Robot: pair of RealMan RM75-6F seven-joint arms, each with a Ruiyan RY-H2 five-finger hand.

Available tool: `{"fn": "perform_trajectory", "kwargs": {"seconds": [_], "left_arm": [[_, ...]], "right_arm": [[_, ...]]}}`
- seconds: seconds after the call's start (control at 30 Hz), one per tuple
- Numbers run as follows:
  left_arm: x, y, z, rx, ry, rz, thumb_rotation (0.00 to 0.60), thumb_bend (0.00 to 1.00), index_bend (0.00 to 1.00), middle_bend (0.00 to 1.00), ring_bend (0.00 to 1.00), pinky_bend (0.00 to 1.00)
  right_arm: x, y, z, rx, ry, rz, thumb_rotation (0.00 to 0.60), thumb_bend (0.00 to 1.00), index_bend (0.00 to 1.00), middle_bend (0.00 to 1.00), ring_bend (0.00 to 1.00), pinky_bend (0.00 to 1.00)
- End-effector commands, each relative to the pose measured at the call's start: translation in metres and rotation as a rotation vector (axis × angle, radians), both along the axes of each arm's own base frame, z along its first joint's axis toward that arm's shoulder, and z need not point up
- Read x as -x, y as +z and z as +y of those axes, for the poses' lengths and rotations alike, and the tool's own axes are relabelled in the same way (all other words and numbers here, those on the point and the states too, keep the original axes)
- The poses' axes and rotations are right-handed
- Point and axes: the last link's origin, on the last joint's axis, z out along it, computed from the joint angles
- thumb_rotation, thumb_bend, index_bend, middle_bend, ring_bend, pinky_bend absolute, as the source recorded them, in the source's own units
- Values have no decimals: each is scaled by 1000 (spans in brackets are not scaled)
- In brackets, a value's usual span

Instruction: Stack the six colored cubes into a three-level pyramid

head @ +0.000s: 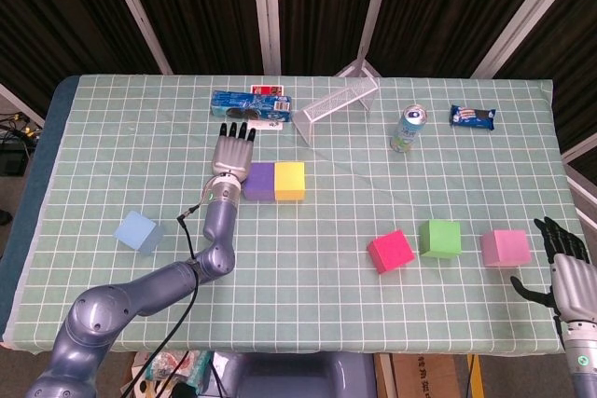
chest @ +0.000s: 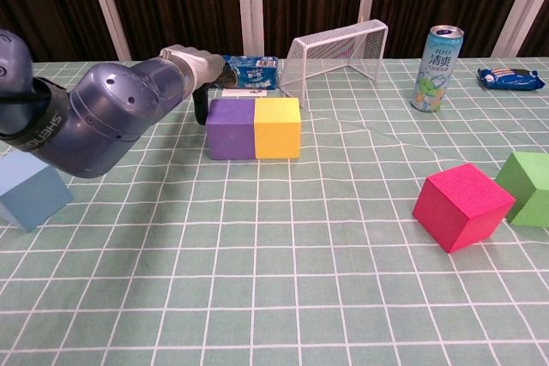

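On the table (head: 112, 137), six cubes: two touching, four apart.

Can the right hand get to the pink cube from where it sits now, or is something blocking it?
Probably yes. The right hand, fingers spread and holding nothing, sits at the table's near right edge beside the pink cube. Nothing lies between them; the green cube stands on the pink cube's far side, apart from it.

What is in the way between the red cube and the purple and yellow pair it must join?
Nothing visible: only bare tablecloth lies between the red cube and the yellow cube beside the purple cube.
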Motion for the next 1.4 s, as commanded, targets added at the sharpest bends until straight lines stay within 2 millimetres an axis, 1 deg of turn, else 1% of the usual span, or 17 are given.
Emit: {"fn": "perform_trajectory", "kwargs": {"seconds": [0.03,0.27,0.4,0.57,0.67,0.73,0.83,0.93,1.03,1.07,1.17,1.23,1.4], "left_arm": [[1,-1,0,2,2,3,600,359,0,0,0,41],[4,-1,0,1,4,8,600,350,0,0,0,41],[7,2,-1,-5,8,6,600,287,0,0,0,41],[13,10,-3,-15,5,10,600,243,0,0,0,41],[18,20,-6,-28,5,3,600,242,0,0,0,41],[22,31,-10,-35,9,-7,600,242,0,0,0,41],[31,53,-19,-49,22,-18,600,242,0,0,0,41],[39,78,-32,-56,36,-37,600,242,0,0,0,41],[45,107,-51,-80,39,-91,600,227,0,0,0,41],[47,116,-59,-86,36,-112,600,212,0,0,0,41],[56,142,-84,-111,27,-173,600,97,0,0,0,40],[63,156,-103,-126,25,-209,600,56,0,0,0,40],[78,179,-151,-132,-7,-264,600,45,0,0,0,40]], "right_arm": [[0,0,0,1,-1,0,600,263,0,0,0,0],[1,0,0,-3,-3,1,600,263,0,0,0,0],[0,0,0,-3,-2,2,600,263,0,0,0,0],[0,1,1,-2,-1,4,600,262,0,0,0,0],[1,1,1,-2,0,6,600,263,0,0,0,0],[0,1,2,-3,0,4,600,263,0,0,0,0],[0,0,2,-8,2,4,600,263,0,0,0,0],[-1,-1,2,-15,6,3,600,263,0,0,0,0],[-2,-2,2,-21,13,6,600,263,0,0,0,0],[-2,-2,2,-22,15,7,600,263,0,0,0,0],[-4,-2,0,-19,31,9,600,262,0,0,0,0],[-5,-1,-1,-15,47,16,600,262,0,0,0,0],[-13,-1,-4,-16,82,27,600,255,0,0,0,0]]}}
